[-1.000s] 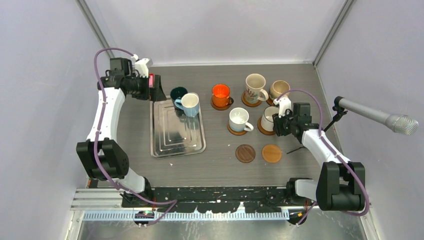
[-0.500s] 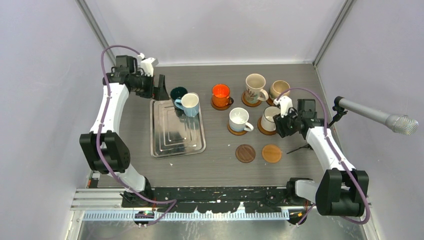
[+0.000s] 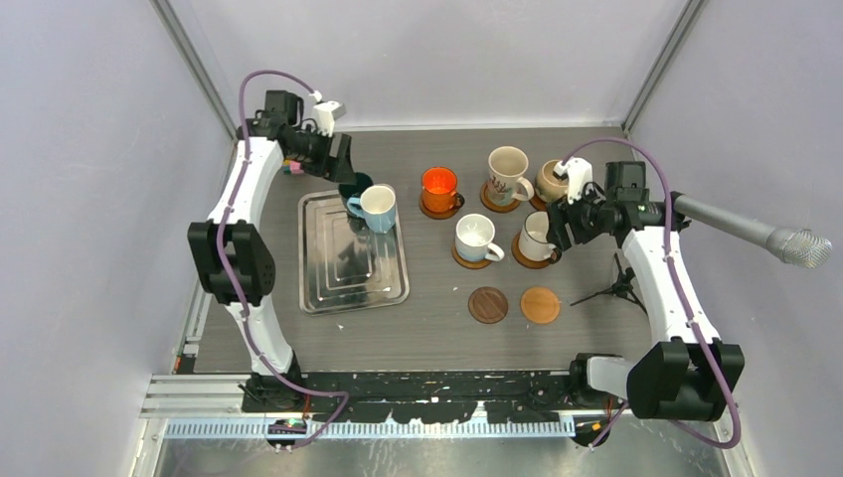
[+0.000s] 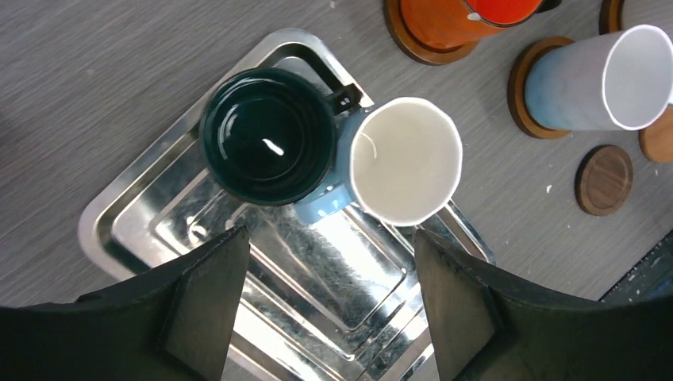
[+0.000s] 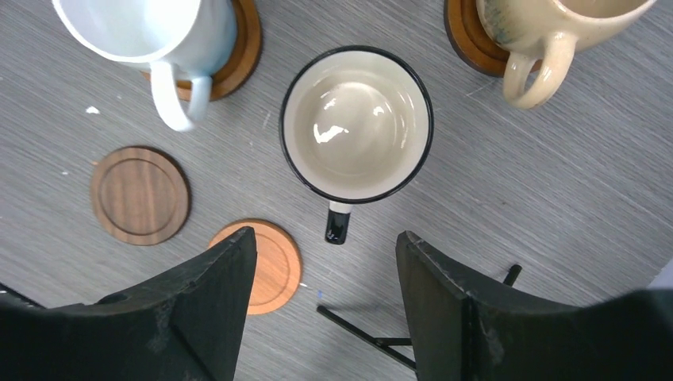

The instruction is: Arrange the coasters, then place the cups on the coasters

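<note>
Five cups stand on coasters at the right: an orange cup (image 3: pixel 438 187), a tall cream cup (image 3: pixel 508 174), a tan cup (image 3: pixel 555 177), a white cup (image 3: pixel 474 237) and a black-rimmed white cup (image 3: pixel 537 237) (image 5: pixel 357 123). A dark brown coaster (image 3: pixel 488 304) (image 5: pixel 140 194) and an orange-tan coaster (image 3: pixel 541 304) (image 5: pixel 274 266) lie bare. A dark green cup (image 4: pixel 268 135) and a light blue cup (image 4: pixel 405 159) touch on the silver tray (image 4: pixel 159 214). My left gripper (image 3: pixel 343 159) (image 4: pixel 329 309) hangs open above them, empty. Above the black-rimmed cup my right gripper (image 3: pixel 559 224) (image 5: pixel 325 309) is open and holds nothing.
A grey microphone (image 3: pixel 746 227) on a small black tripod (image 3: pixel 616 288) reaches in from the right, close to my right arm. One tripod leg (image 5: pixel 373 337) lies on the table below my right fingers. Grey walls close in the table on three sides.
My right gripper opened off the black-rimmed cup and drew up. My left arm swung right from the table's left edge to above the green cup, jaws a little narrower.
</note>
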`<action>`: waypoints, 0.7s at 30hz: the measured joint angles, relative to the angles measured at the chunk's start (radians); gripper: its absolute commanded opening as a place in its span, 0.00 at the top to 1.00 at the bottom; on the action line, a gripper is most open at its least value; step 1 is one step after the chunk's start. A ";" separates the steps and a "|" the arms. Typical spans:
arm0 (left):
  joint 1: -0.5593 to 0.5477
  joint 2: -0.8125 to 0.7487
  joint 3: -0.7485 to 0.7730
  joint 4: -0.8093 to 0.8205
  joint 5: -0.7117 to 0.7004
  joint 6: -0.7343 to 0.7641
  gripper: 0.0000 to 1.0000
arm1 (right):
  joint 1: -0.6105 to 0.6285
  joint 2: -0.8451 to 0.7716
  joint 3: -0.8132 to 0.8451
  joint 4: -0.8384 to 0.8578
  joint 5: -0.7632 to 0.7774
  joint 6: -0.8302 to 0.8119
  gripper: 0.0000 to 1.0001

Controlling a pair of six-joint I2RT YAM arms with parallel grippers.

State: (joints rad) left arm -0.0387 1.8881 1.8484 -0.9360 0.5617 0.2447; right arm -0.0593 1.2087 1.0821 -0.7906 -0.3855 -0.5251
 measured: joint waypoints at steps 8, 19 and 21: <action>-0.099 0.088 0.077 -0.003 0.018 -0.013 0.24 | 0.013 0.032 0.095 -0.053 -0.055 0.082 0.26; -0.142 0.138 0.092 -0.001 -0.003 -0.082 0.12 | 0.127 0.062 0.140 -0.048 -0.062 0.151 0.25; -0.142 0.135 0.077 0.004 -0.006 -0.086 0.13 | 0.147 0.065 0.142 -0.048 -0.061 0.158 0.25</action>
State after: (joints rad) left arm -0.1802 2.0228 1.9255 -0.9318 0.5560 0.1585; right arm 0.0879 1.2736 1.2243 -0.8387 -0.4469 -0.3668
